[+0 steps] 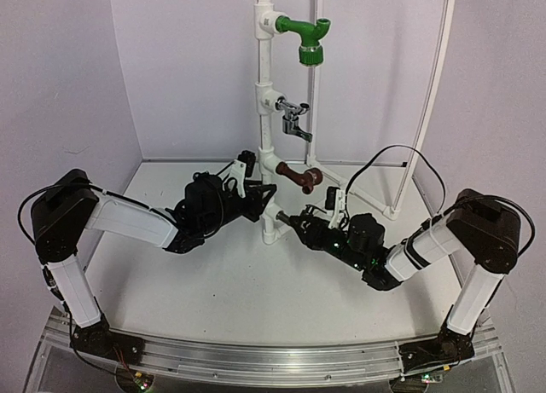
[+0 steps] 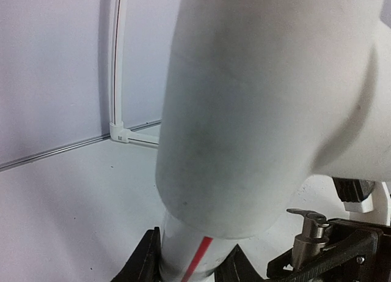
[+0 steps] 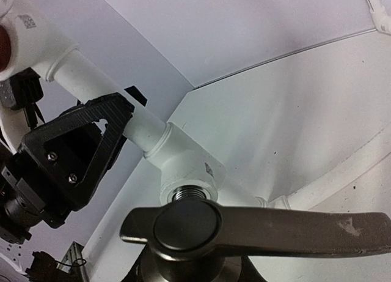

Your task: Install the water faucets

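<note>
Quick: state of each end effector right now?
Left end effector: closed on the white pipe.
Right end effector: closed on the dark faucet.

Bright, even light; nearby pipe (image 2: 256, 111) slightly blurred.

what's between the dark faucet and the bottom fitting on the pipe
Nothing visible. The dark faucet, held in the right gripper, has its threaded end right at the open mouth of the bottom fitting. The left gripper clamps the pipe just above that fitting, clear of the faucet's path.
</note>
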Motion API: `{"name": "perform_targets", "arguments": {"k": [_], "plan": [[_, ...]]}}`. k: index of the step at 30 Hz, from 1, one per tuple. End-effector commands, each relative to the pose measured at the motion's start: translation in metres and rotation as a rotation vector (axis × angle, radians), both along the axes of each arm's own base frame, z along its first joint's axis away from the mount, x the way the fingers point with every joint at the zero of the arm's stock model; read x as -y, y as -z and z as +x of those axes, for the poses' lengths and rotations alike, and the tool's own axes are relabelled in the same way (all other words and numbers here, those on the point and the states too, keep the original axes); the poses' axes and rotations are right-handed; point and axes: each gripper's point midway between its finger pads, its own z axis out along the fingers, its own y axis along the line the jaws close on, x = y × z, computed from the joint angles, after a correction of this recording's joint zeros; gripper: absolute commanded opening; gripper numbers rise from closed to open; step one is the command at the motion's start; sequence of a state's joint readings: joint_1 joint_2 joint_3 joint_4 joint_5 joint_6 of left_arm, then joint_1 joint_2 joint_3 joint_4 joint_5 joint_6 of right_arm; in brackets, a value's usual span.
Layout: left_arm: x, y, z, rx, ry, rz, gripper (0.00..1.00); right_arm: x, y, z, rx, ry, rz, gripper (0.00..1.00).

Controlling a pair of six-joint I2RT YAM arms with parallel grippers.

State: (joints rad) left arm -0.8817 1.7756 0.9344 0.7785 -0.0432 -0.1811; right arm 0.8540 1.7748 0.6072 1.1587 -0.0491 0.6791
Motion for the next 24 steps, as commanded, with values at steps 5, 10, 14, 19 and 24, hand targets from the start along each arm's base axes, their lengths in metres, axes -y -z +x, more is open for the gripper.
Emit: {"name": "perform_targets", "arguments": {"k": [5, 10, 14, 19, 24], "plan": [[0.031, 0.032, -0.062, -0.107, 0.244, 0.038, 0.00, 0.011, -0.022, 0.021, -0.050, 0.066, 0.138, 0.00], [0.030, 0.037, -0.061, -0.092, 0.236, 0.054, 0.00, 0.006, -0.017, 0.025, -0.168, 0.038, 0.180, 0.00], [0.029, 0.047, -0.057, -0.092, 0.214, 0.069, 0.00, -0.006, -0.001, 0.029, -0.399, 0.004, 0.299, 0.00], [0.023, 0.047, -0.052, -0.062, 0.172, 0.061, 0.00, -0.003, 0.007, 0.028, -0.551, 0.041, 0.416, 0.00], [0.026, 0.044, -0.053, -0.033, 0.189, 0.052, 0.00, 0.003, 0.010, 0.027, -0.678, 0.078, 0.509, 0.00]]}}
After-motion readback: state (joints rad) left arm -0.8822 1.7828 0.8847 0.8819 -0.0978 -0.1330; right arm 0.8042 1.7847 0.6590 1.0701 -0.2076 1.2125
